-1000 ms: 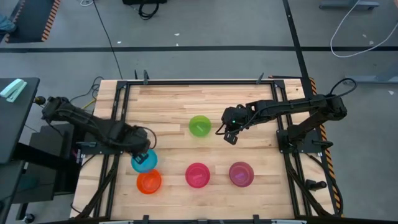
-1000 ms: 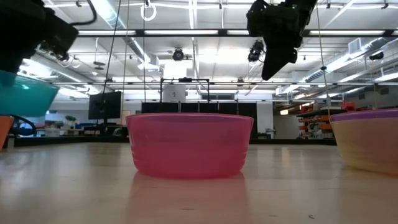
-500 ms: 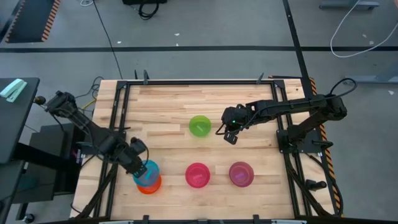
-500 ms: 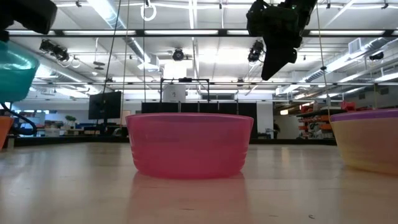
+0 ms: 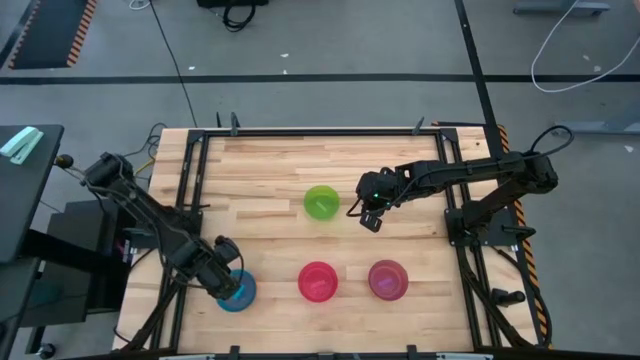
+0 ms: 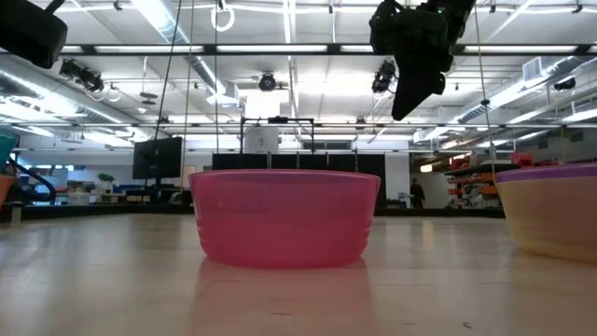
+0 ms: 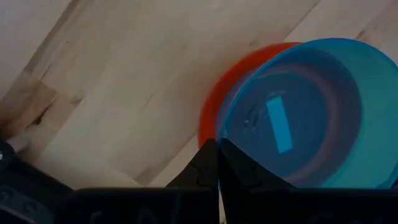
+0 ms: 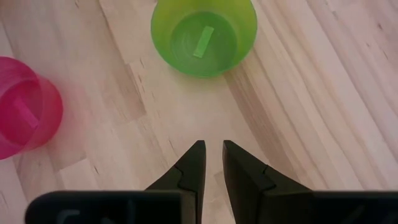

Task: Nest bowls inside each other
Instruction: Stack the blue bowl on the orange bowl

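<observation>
Left end effector (image 5: 228, 281) pinched shut on blue bowl (image 5: 238, 290) rim, bowl seated in orange bowl (image 7: 214, 106) at counter (image 5: 270, 170) front-left. Next: release. Right end effector (image 5: 372, 220) narrowly parted, empty, beside green bowl (image 5: 321, 201).

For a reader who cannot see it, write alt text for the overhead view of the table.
On a wooden table, the left end effector is shut on the rim of a blue bowl covering an orange one at the near left corner. A pink bowl and a purple bowl sit in the same row, while the right end effector hovers, slightly parted, beside a green bowl.
</observation>
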